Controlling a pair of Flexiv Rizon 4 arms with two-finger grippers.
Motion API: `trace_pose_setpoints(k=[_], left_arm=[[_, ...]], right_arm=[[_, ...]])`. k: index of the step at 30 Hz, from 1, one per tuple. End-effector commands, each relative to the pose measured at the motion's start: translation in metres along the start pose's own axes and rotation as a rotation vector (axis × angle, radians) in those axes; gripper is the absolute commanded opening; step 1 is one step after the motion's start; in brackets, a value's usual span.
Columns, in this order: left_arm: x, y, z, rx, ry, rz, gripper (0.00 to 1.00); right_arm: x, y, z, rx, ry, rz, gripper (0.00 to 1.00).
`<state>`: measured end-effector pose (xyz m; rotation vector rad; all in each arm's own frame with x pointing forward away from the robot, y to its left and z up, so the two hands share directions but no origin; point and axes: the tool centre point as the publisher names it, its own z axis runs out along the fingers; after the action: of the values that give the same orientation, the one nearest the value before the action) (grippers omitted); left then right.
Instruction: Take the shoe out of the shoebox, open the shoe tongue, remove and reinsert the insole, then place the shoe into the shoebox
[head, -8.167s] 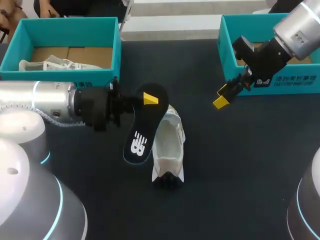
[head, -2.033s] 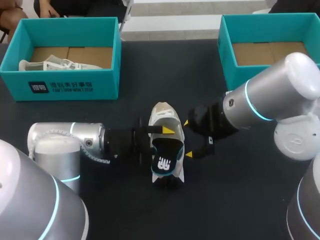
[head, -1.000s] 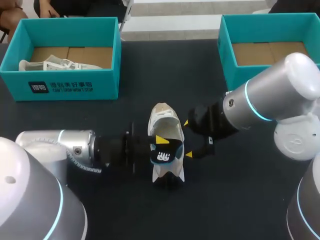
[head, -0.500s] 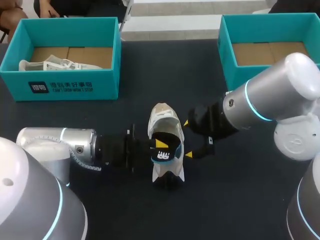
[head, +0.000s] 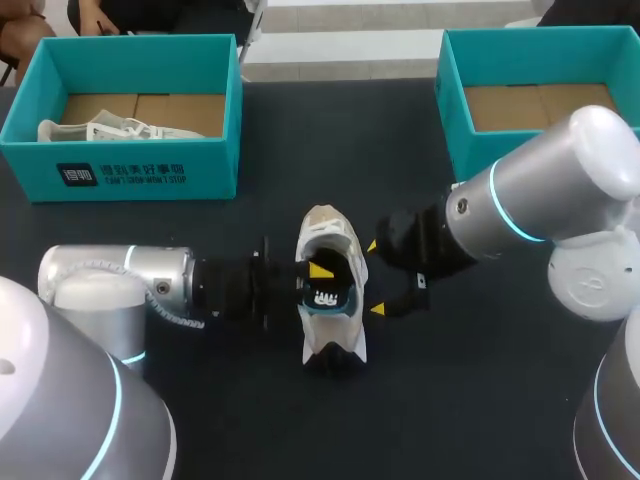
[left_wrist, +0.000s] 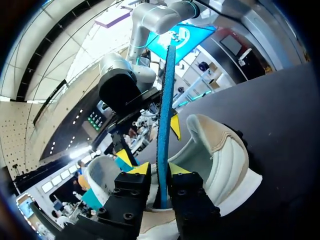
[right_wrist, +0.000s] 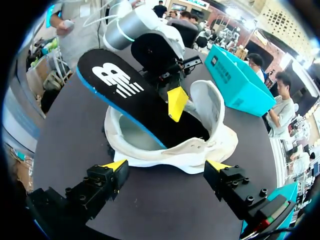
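White shoe (head: 335, 340) is seen standing on the dark bench (head: 300, 150), between the left shoebox (head: 130, 170) and the right shoebox (head: 455, 120), well apart from both. The black insole (head: 322, 298) is pinched by the left pincer (left_wrist: 160, 170), 1 end lowered into the shoe's opening, the other raised. The right pincer (right_wrist: 166, 165) is held spread just beside the shoe
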<state>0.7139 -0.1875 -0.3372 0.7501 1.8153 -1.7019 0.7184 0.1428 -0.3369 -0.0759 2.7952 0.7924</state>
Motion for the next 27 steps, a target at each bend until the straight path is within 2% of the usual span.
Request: trace_pose_setpoints(k=[1,7,13,15,18,27], left_arm=[[0.0,-0.014,-0.008,0.005,-0.018,0.013,0.36],[-0.004,-0.036,-0.013,0.025,-0.037,0.039,0.34],[-0.001,-0.048,-0.007,0.054,-0.013,0.044,0.2],[0.002,-0.046,-0.001,0.059,0.001,0.036,0.17],[0.006,-0.039,0.004,0.059,0.023,0.026,0.0],[0.012,-0.006,0.003,0.018,0.083,0.045,0.0]], right_arm=[[0.001,-0.001,0.0,-0.002,-0.001,-0.001,1.0],[0.001,-0.001,0.0,-0.002,-0.001,-0.001,1.0],[0.001,-0.001,0.0,-0.002,-0.001,-0.001,1.0],[0.001,-0.001,0.0,-0.002,-0.001,-0.001,1.0],[0.001,-0.001,0.0,-0.002,-0.001,-0.001,1.0],[0.001,-0.001,0.0,-0.002,-0.001,-0.001,1.0]])
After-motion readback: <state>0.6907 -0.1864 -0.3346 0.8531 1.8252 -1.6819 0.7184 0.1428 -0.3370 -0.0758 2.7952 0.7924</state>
